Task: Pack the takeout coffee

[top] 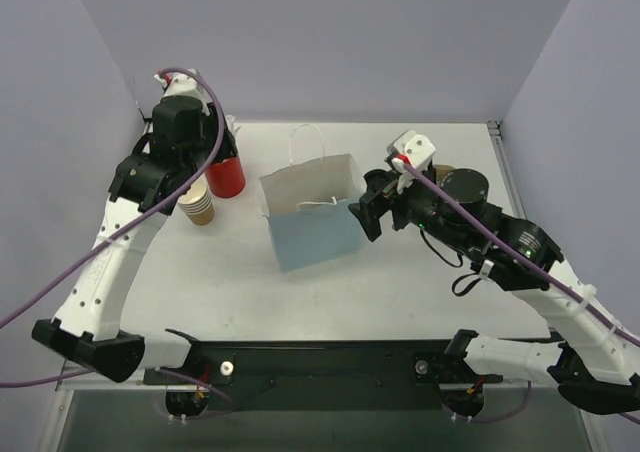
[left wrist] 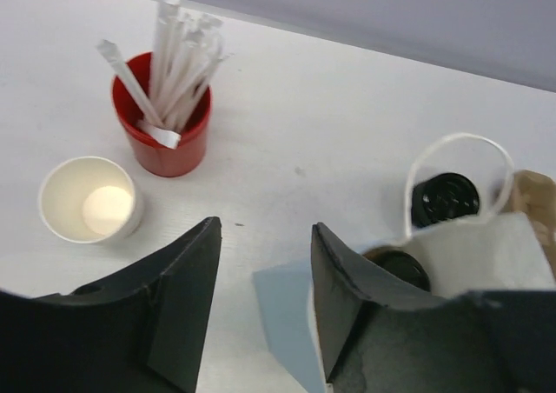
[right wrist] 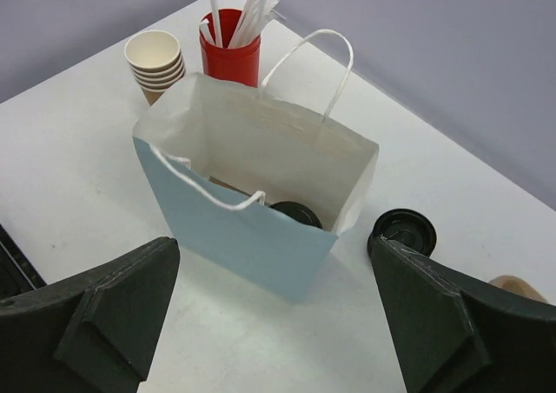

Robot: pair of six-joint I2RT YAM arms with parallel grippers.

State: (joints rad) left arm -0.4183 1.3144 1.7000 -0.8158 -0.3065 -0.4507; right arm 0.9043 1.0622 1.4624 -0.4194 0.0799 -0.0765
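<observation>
Right fingers [right wrist: 104,306], matte black wedges, spread wide, empty; left fingers [left wrist: 178,306] apart, empty. Takeout coffee [right wrist: 295,212], round black lid showing, sits inside the pale-blue paper bag [right wrist: 243,236] on the white bench [right wrist: 78,176]. 1 loose black lid [right wrist: 404,229] lies just beside the bag.

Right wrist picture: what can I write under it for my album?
Open right gripper facing the paper bag, takeout coffee tucked inside, loose black lid beside it.

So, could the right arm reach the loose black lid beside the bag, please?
Probably yes: the lid lies uncovered on the table just ahead of the open right gripper; only the bag stands close beside it.
</observation>
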